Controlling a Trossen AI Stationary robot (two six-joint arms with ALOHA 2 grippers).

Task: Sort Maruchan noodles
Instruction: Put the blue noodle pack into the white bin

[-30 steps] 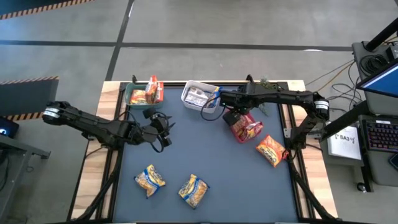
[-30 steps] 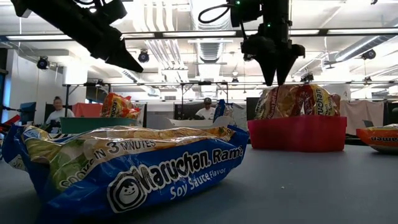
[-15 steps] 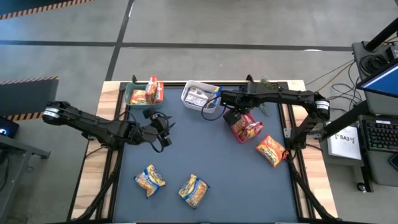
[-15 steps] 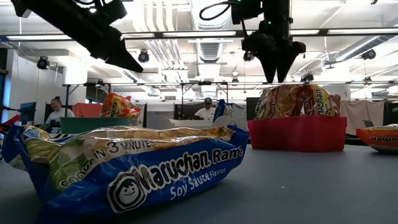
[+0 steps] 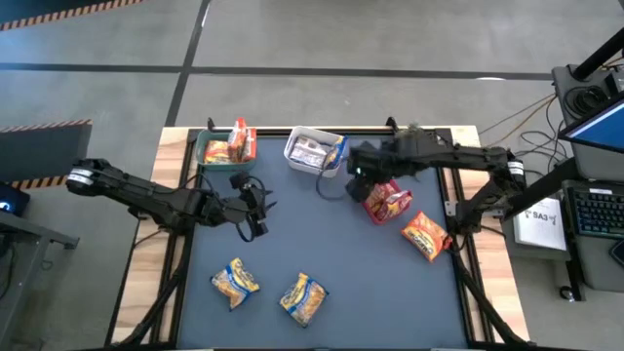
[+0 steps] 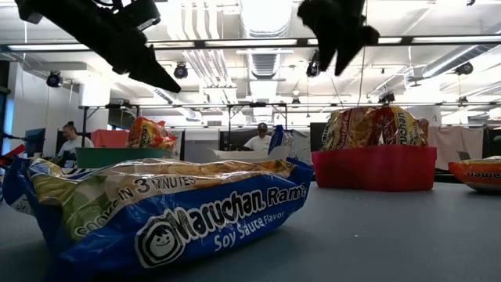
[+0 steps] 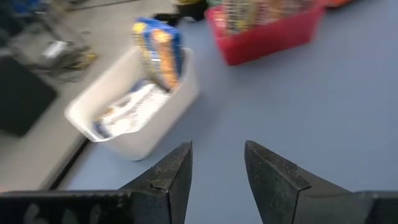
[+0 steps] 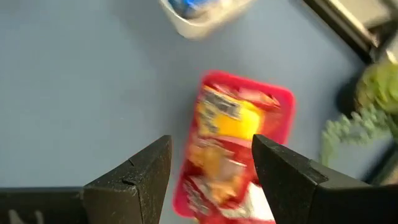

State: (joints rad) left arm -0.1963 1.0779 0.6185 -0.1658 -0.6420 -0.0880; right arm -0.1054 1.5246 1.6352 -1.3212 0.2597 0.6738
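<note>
Three Maruchan noodle packets lie flat on the blue mat: two yellow-and-blue ones (image 5: 235, 281) (image 5: 303, 297) near the front and an orange one (image 5: 425, 235) at the right. The low view shows a blue packet (image 6: 172, 211) close up. More packets sit in the green bin (image 5: 222, 148), the white bin (image 5: 314, 151) and the red bin (image 5: 388, 202). My left gripper (image 5: 255, 210) hangs open above the mat's left half, holding nothing. My right gripper (image 5: 356, 175) is open and empty, high over the mat beside the red bin (image 8: 236, 143).
The three bins stand in a row along the far edge of the mat. A small green plant (image 8: 357, 118) sits behind the red bin. Bare mat (image 5: 331, 244) lies between the arms. People sit in the room beyond the table (image 6: 261, 139).
My right gripper has risen from just above the red bin and drifted a little toward the table's left edge, staying empty. My left gripper has turned a little in place. Packets and bins have kept still.
</note>
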